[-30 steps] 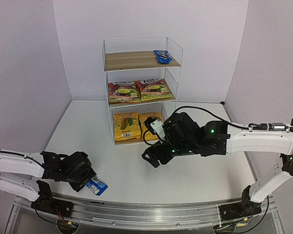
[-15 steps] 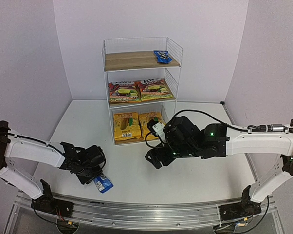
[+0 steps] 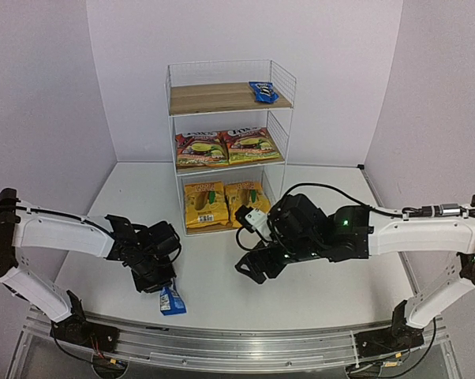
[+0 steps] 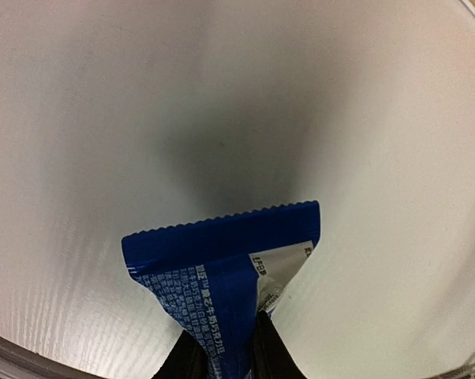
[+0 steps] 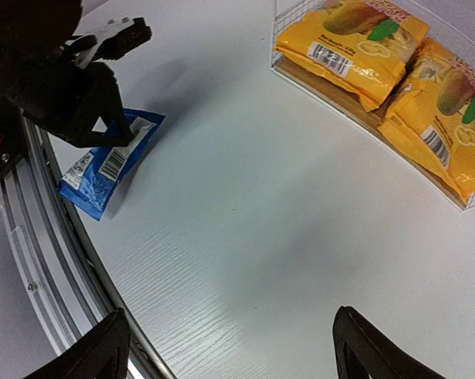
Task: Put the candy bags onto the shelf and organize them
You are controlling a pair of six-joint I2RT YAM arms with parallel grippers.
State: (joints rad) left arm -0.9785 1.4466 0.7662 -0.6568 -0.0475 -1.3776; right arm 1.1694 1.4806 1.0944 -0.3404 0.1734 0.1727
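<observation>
A small blue packet (image 3: 172, 300) lies near the table's front edge, and my left gripper (image 3: 157, 278) is shut on its far end. In the left wrist view the blue packet (image 4: 222, 268) is pinched between the two black fingers (image 4: 273, 355). My right gripper (image 3: 257, 264) hovers open over the table's middle with nothing in it; its view shows the blue packet (image 5: 111, 162) under the left gripper (image 5: 103, 118). The shelf (image 3: 214, 101) holds another blue packet (image 3: 263, 91) on top, two red-pink bags (image 3: 200, 148) in the middle and two yellow bags (image 3: 203, 204) at the bottom.
A metal rail (image 3: 237, 347) runs along the table's near edge, close to the held packet. The shelf's wire side (image 3: 278, 126) stands just behind the right arm. Walls close the table at the back and on both sides.
My left arm swung right and its jaws closed on the blue packet, which shifted a little right and toward the front edge. The right gripper sank slightly.
</observation>
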